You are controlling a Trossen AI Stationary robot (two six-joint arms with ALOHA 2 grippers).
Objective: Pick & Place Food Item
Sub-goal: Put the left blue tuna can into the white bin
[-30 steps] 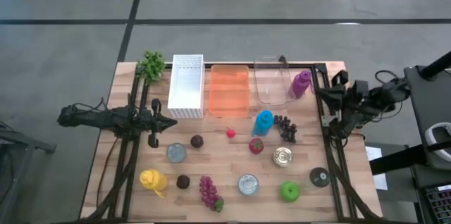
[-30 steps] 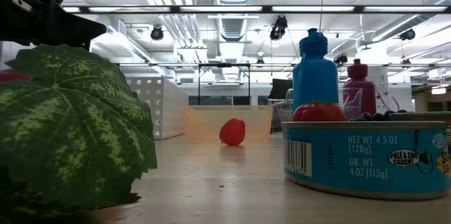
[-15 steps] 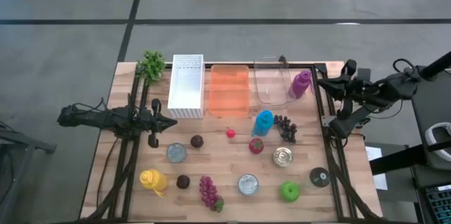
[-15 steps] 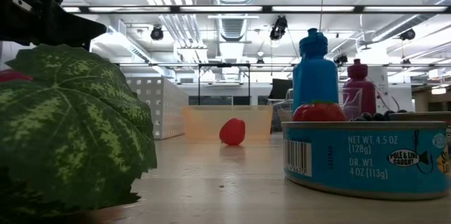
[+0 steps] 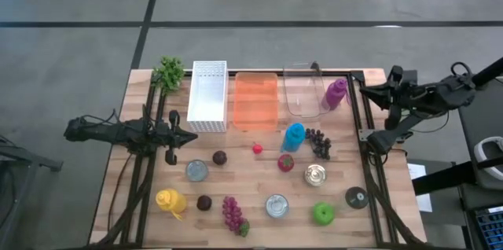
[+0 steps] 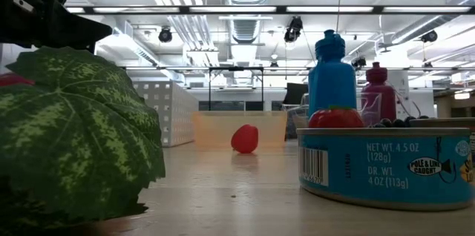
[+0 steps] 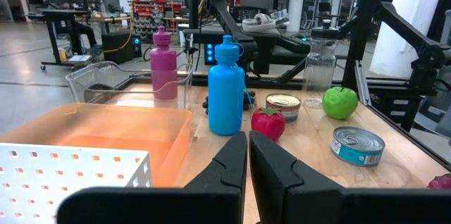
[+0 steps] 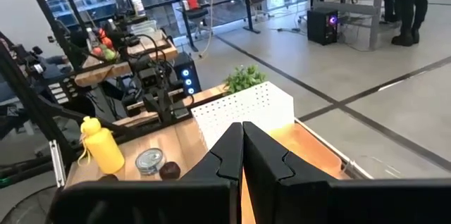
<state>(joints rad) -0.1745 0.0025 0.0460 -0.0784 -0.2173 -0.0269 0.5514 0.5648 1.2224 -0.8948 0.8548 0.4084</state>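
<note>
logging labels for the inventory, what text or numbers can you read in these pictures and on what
"NET WT. 4.5 OZ (128g)", on the blue-labelled round metal can in the low view.
"DR. WT. 4 OZ (113g)", same label, just below.
"POLE & LINE CAUGHT", in a dark oval badge on that label.
The barcode digits there are too small to read.
Other cans, bottles and bins: no readable text.

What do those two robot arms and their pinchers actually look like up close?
Both arms are dark, nearly black, built of slim jointed segments with loose black cables looping alongside them. The left gripper and right gripper each end in two matte black fingers, broad at the base and tapering to angular tips. No markings or labels show on them.
</note>
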